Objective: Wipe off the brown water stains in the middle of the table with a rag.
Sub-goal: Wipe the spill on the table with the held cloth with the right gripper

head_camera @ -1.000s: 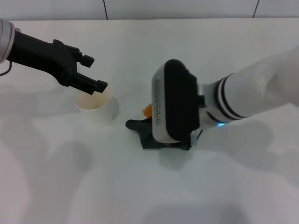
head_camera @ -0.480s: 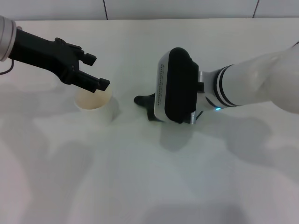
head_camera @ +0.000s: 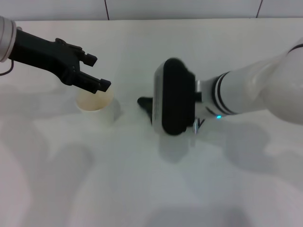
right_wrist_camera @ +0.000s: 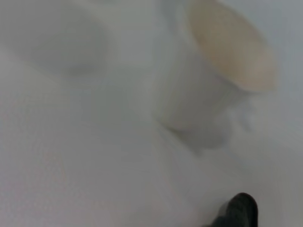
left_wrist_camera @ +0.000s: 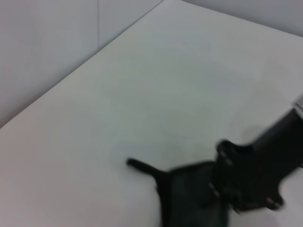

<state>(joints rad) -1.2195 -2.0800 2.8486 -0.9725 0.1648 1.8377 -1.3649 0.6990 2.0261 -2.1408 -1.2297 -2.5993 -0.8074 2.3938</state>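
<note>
My right gripper is hidden under its own wrist housing (head_camera: 173, 97) in the head view, at the middle of the white table (head_camera: 142, 189). In the left wrist view the right gripper (left_wrist_camera: 253, 177) is shut on the dark rag (left_wrist_camera: 189, 194), which lies pressed on the tabletop. A corner of the rag (head_camera: 144, 101) pokes out toward the cup, and its tip (right_wrist_camera: 239, 210) also shows in the right wrist view. The brown water stains are hidden in every view. My left gripper (head_camera: 97, 72) hangs open just above the cup, holding nothing.
A white paper cup (head_camera: 95, 100) stands upright left of the rag, a short gap away; the cup (right_wrist_camera: 222, 61) shows in the upper right of the right wrist view. The table's far edge meets a wall (head_camera: 142, 9).
My right arm has dragged the rag away from me and a little toward the cup, across the spot where an orange-brown blob showed a second ago. That blob no longer shows. The left arm barely moved.
</note>
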